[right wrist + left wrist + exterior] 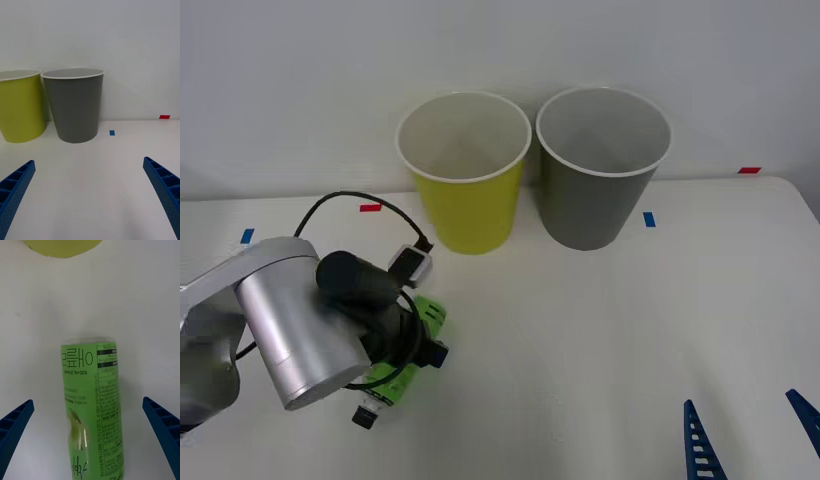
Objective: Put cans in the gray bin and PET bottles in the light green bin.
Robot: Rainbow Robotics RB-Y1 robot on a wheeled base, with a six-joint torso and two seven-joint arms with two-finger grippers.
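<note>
White tabletop (600,340) under a pale wall fills the front view: the light green bin (465,185) and the gray bin (600,180) stand upright side by side at the back, the PET bottle (405,365) lies on its side near the front left beneath the left gripper (395,345), and the right gripper (750,430) waits raised at the bottom right corner. Right wrist view: the right gripper's blue fingers (17,187) are spread wide over bare table, facing both bins from well back. Left wrist view: the open left fingers (15,423) straddle the bottle without touching it, so the step in hand appears to be the grasp approach, and the next move calls for closing on the bottle, lifting it, and carrying it over the light green bin.
</note>
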